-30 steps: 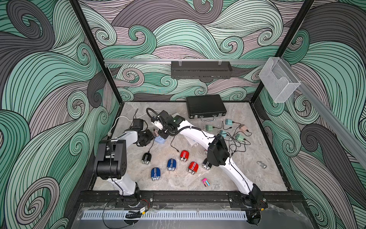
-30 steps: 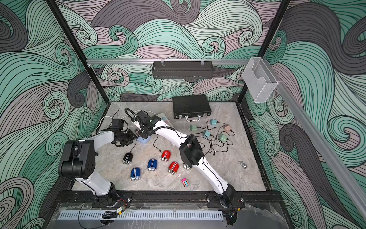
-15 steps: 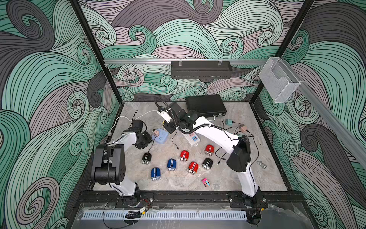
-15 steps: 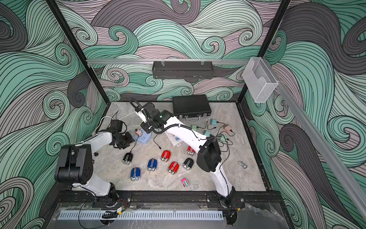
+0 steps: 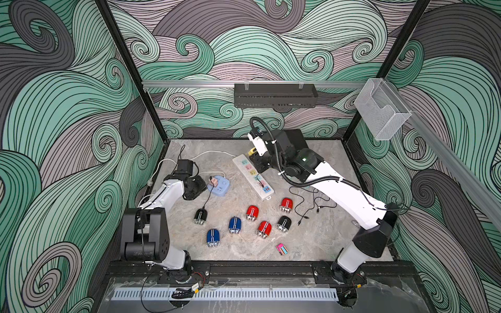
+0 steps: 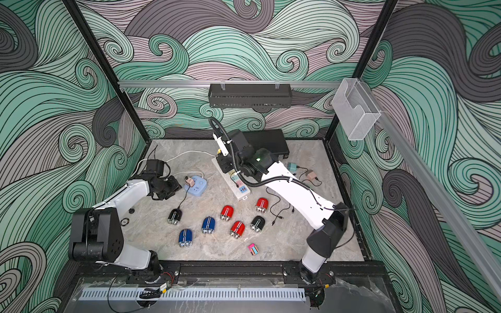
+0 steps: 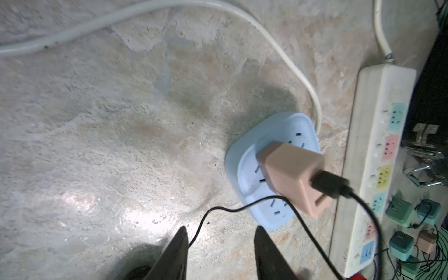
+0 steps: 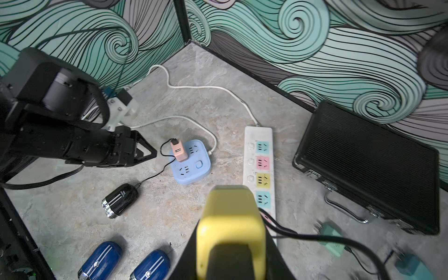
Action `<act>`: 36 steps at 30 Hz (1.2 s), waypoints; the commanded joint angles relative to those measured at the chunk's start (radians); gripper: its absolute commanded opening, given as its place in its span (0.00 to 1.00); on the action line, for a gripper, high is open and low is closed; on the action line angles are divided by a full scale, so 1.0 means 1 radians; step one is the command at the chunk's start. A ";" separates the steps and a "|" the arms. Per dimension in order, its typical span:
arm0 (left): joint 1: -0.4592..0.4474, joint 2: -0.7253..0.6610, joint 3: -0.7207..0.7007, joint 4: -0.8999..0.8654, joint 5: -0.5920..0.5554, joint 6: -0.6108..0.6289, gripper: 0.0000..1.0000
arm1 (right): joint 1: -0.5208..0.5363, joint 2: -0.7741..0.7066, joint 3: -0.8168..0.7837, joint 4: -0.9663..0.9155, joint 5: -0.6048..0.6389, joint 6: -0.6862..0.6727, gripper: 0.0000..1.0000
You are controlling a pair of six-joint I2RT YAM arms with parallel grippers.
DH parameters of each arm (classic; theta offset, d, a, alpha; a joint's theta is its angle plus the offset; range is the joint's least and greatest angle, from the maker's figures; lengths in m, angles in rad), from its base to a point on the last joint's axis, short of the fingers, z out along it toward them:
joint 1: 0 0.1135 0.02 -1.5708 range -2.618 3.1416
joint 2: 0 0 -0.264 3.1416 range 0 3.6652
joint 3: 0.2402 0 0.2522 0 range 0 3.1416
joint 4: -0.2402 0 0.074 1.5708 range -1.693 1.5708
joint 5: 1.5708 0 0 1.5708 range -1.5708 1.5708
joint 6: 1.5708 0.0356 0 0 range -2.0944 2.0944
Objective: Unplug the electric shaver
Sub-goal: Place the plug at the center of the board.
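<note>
Presently: left tool (image 7: 221, 229) low over the tabletop (image 5: 244, 254), fingers (image 7: 179, 252) parted a modest way, nothing gripped between them. It sits just beside the blue socket block (image 7: 274, 126), not touching it.

Pink adapter (image 7: 291, 174) is seated in the top of the blue socket block, upright. A thin black cable (image 7: 332, 185) leaves the adapter's outer end and trails across the tabletop close to the left tool's fingers. In the right wrist view the same cable ends at the black shaver (image 8: 120, 200), which lies on its side on the tabletop near the block. So the shaver is plugged in.

Right tool (image 8: 230, 230) is raised above the white power strip (image 8: 252, 140), clamped on a yellow adapter (image 8: 230, 211). Another dark lead runs out from beside the yellow adapter; where it starts is hidden.

Further out: the strip lies between the blue block and a closed black case (image 8: 363, 169) at the back wall. Red, blue and black shavers lie scattered on the near tabletop in both top views.
</note>
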 commanded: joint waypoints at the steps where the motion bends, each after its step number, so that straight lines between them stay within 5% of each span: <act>1: -0.008 -0.071 0.032 -0.060 -0.030 0.025 0.45 | -0.022 -0.119 -0.089 -0.021 0.140 0.054 0.17; 12: -0.010 -0.163 -0.026 -0.090 -0.018 0.044 0.46 | -0.153 -0.529 -0.456 -0.147 0.268 0.214 0.18; 24: -0.010 -0.172 -0.078 -0.079 -0.005 0.050 0.46 | -0.401 -0.550 -0.697 -0.173 0.042 0.376 0.15; 36: -0.011 -0.156 -0.094 -0.059 0.006 0.046 0.46 | -0.609 -0.475 -0.973 0.251 -0.393 0.496 0.16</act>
